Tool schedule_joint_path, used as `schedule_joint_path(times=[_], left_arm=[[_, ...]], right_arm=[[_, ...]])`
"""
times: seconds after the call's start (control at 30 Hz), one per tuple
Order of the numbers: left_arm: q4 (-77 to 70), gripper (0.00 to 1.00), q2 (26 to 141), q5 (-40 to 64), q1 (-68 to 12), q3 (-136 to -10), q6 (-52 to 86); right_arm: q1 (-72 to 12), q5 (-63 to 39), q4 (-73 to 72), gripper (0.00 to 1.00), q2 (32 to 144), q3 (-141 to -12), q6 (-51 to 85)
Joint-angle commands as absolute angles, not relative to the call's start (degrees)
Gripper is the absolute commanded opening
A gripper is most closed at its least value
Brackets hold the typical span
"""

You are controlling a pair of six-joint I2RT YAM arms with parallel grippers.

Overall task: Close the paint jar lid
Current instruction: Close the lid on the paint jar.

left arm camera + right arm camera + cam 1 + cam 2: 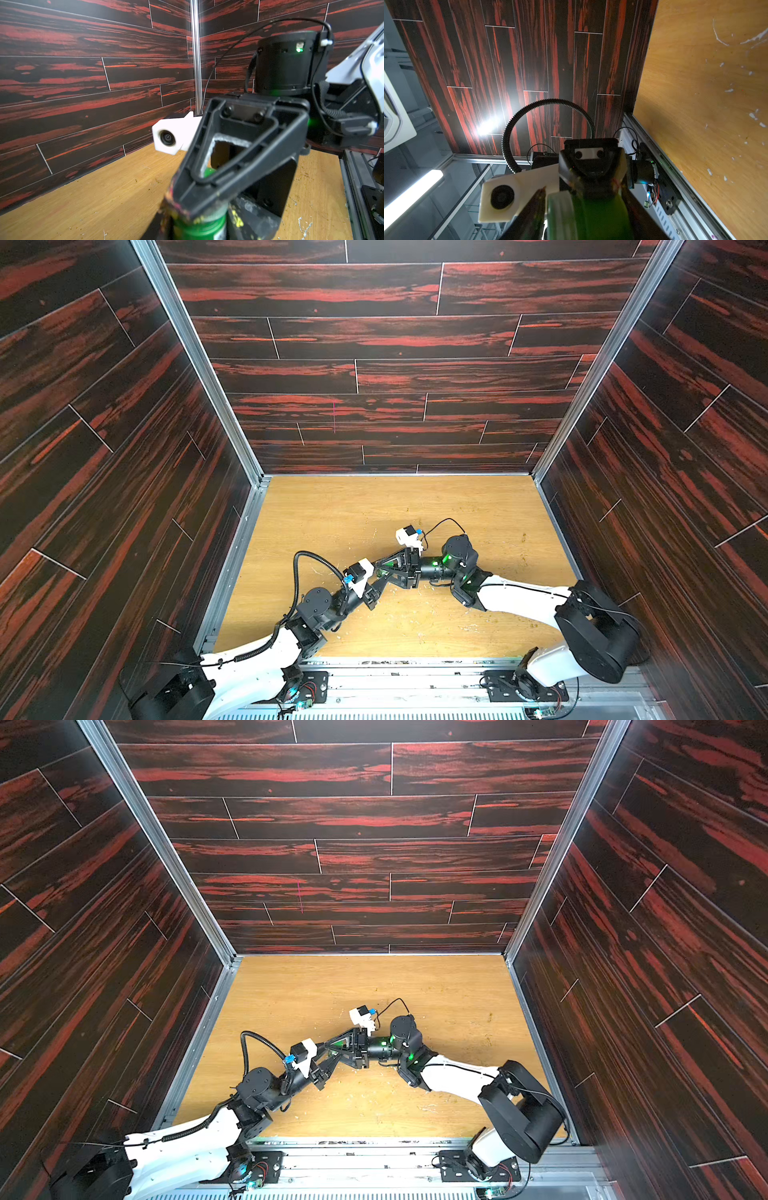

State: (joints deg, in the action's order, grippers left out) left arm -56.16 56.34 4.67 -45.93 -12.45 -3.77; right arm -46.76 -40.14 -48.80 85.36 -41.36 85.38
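Paint jar (197, 222) is held above the middle of the counter (332, 510), pinched in the left end effector (204, 229), presumably to steady it while the right end effector (591, 226), its grip impossible to tell, straddles the green top to seat the lid.

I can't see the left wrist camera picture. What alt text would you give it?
Close up, the left gripper holds a small green paint jar, with the right gripper's black finger frame crossing close over it. Behind are the right arm's white wrist camera, a light wooden tabletop and dark red plank walls.
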Motion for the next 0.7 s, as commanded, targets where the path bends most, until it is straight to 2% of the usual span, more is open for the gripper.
schedule_joint_path(times=[0.0,0.23,0.47,0.67], left_arm=[[-55.4,0.12,56.6,3.6,-45.6,-12.5,-5.5],[-55.0,0.11,56.1,3.4,-45.6,-12.5,-5.6],[-54.2,0.11,56.2,3.6,-45.6,-12.7,-5.6],[-52.5,0.1,56.2,4.7,-45.6,-13.4,-5.4]], right_arm=[[-47.1,-42.2,-38.0,0.65,80.9,-44.7,79.9],[-47.1,-39.0,-10.0,0.75,75.3,-50.9,66.1],[-47.1,-32.1,21.5,0.77,73.1,-64.0,48.5],[-47.1,-25.1,46.7,0.76,76.8,-80.0,26.2]])
